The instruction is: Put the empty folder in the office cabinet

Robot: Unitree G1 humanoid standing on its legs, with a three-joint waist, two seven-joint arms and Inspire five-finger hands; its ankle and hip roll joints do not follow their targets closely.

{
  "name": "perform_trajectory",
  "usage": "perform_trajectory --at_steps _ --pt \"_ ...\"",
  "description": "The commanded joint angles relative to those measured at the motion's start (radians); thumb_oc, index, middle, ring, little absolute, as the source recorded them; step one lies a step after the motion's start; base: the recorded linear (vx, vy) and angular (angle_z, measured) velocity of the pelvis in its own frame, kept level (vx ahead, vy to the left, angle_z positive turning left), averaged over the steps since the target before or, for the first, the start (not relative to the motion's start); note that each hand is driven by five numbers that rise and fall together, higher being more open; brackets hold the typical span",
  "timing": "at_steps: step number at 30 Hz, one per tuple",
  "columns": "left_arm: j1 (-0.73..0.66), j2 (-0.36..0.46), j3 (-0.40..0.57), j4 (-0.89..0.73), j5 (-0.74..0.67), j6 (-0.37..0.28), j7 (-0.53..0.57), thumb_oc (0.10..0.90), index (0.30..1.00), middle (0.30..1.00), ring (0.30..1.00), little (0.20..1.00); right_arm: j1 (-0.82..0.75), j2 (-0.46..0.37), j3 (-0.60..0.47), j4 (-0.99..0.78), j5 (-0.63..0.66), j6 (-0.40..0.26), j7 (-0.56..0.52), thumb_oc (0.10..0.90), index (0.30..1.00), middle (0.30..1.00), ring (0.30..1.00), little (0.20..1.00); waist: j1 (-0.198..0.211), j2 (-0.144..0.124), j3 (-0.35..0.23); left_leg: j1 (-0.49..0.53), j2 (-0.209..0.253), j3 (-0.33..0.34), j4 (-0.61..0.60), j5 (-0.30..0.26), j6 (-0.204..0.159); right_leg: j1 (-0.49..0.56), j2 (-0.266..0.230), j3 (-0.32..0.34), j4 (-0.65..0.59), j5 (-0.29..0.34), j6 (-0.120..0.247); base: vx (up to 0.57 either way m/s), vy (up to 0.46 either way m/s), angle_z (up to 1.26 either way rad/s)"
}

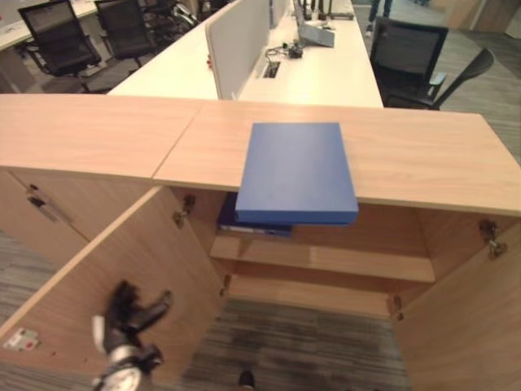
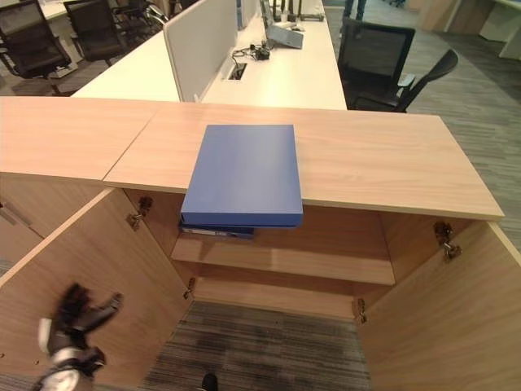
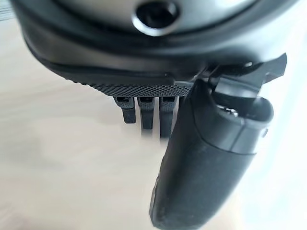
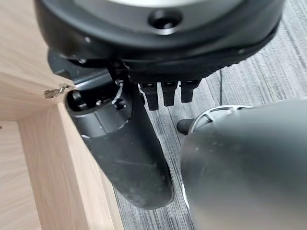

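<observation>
A blue folder [image 1: 297, 171] lies flat on the wooden top of the office cabinet [image 1: 423, 155], its near end jutting out past the front edge. Under it, a second blue folder [image 1: 252, 226] rests on the upper shelf [image 1: 326, 259] inside the open cabinet. My left hand [image 1: 130, 314] hangs low at the left, in front of the open left door [image 1: 122, 252], fingers relaxed and holding nothing. In its wrist view the left hand [image 3: 206, 158] is close to pale wood. My right hand [image 4: 129, 143] is open and empty beside a door edge above the carpet.
The right door [image 1: 472, 326] stands open too. Behind the cabinet runs a long white desk [image 1: 326, 73] with a divider panel, with black office chairs [image 1: 57, 32] at the left and another chair [image 1: 415, 49] at the right. Grey carpet covers the floor before the cabinet.
</observation>
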Motion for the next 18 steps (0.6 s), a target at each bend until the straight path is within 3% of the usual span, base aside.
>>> perform_trajectory --at_steps 1,4,9,18 --pt "-0.141 0.107 0.135 -0.197 0.187 -0.2 0.174 0.8 0.9 0.9 0.9 0.9 -0.035 0.036 0.044 0.038 0.021 -0.021 -0.01 0.8 0.9 0.9 0.9 0.9 0.012 -0.045 0.001 0.028 0.026 -0.025 -0.025 -0.048 -0.06 0.012 -0.015 0.044 -0.127 0.109 0.036 0.03 -0.029 0.04" --pt "-0.212 0.167 0.159 -0.246 0.249 -0.206 0.209 0.8 0.9 0.9 0.9 0.9 -0.038 0.035 0.061 0.055 0.009 -0.025 -0.007 0.8 0.9 0.9 0.9 0.9 0.01 -0.045 -0.005 0.028 0.027 -0.024 -0.025 -0.047 -0.064 0.013 -0.016 0.041 -0.129 0.108 0.038 0.0 -0.003 0.01" --pt "-0.342 0.299 0.102 -0.324 0.25 -0.231 0.141 0.8 0.9 0.9 0.9 0.9 -0.063 0.018 0.077 0.102 -0.017 -0.022 0.011 0.8 0.9 0.9 0.9 0.9 -0.004 -0.031 -0.018 0.035 0.024 -0.026 -0.025 -0.047 -0.07 0.024 -0.017 0.039 -0.132 0.105 0.042 0.0 0.0 0.0" --pt "-0.389 0.339 -0.018 -0.387 0.099 -0.242 -0.021 0.8 0.9 0.9 0.9 0.9 -0.063 0.009 0.08 0.109 -0.028 -0.009 0.047 0.8 0.9 0.9 0.9 0.9 -0.033 -0.016 -0.03 0.048 0.026 -0.023 -0.025 -0.053 -0.072 0.038 -0.016 0.042 -0.136 0.101 0.044 0.0 0.0 0.0"
